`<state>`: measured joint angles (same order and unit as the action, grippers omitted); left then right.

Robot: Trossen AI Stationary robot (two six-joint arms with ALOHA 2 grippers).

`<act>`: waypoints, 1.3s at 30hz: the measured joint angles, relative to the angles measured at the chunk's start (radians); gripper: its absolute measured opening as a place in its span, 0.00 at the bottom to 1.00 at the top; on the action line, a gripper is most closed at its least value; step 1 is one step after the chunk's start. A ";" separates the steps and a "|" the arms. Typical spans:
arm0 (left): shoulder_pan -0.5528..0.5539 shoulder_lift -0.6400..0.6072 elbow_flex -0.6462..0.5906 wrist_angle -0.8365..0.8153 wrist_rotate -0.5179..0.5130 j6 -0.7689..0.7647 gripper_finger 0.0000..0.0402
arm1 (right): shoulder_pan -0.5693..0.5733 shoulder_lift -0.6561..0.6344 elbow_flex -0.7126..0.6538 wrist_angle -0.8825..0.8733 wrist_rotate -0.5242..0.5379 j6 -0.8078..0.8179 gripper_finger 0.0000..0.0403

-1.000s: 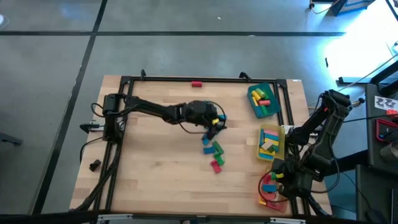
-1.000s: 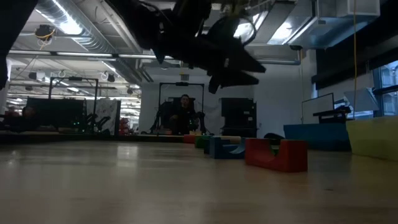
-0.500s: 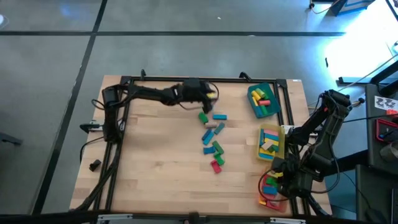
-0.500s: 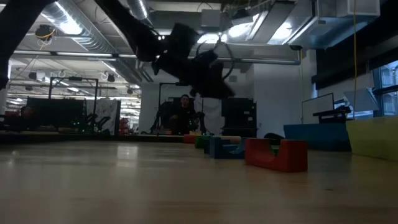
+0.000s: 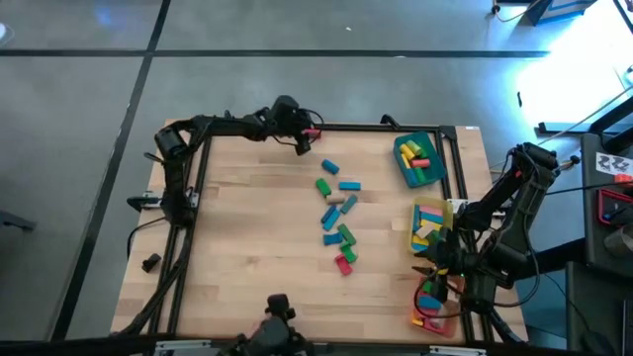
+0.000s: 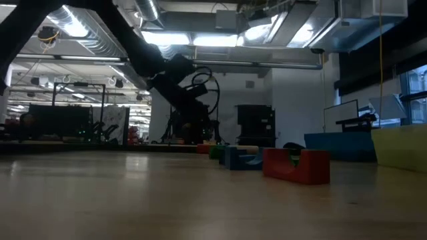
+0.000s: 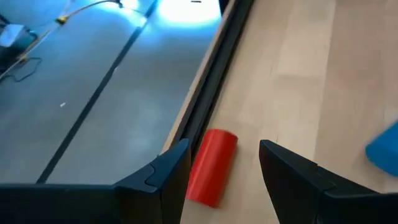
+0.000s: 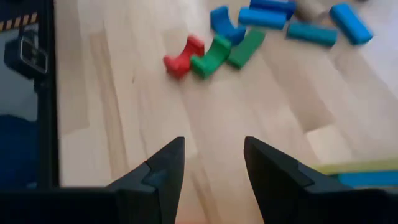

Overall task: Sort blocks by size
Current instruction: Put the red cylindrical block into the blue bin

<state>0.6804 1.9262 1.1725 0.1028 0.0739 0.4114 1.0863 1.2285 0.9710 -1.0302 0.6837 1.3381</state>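
Holding mixed blocks (image 5: 416,158): teal tray (image 5: 433,140), yellow tray (image 5: 445,237), orange tray (image 5: 419,314).

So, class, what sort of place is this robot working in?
Probably a large open robotics lab or workshop: exposed ceiling ducts, strip lights, and other framed rigs behind the table.

Wooden table (image 5: 247,237) with scattered blocks (image 5: 337,213) and trays (image 5: 416,158)

I count three plastic trays on my right: one teal tray (image 5: 436,146), one yellow tray (image 5: 447,229) and one orange tray (image 5: 419,318). Loose on the table are about eleven small wooden blocks (image 5: 336,220), plus one red wooden cylinder (image 7: 212,165) at the far edge.
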 joint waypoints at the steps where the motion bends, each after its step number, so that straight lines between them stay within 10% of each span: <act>1: 0.009 0.003 0.000 -0.007 0.022 0.024 0.46 | -0.011 0.000 0.000 0.000 0.006 -0.005 0.42; 12: 0.036 0.096 -0.001 0.015 0.053 0.244 0.46 | -0.160 0.000 0.000 0.000 -0.023 -0.082 0.42; 39: 0.081 0.114 -0.001 0.043 0.092 0.251 0.46 | -0.528 0.000 0.000 0.102 -0.119 -0.453 0.42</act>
<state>0.7616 2.0407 1.1717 0.1461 0.1654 0.6621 0.5588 1.2282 0.9710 -0.9286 0.5651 0.8849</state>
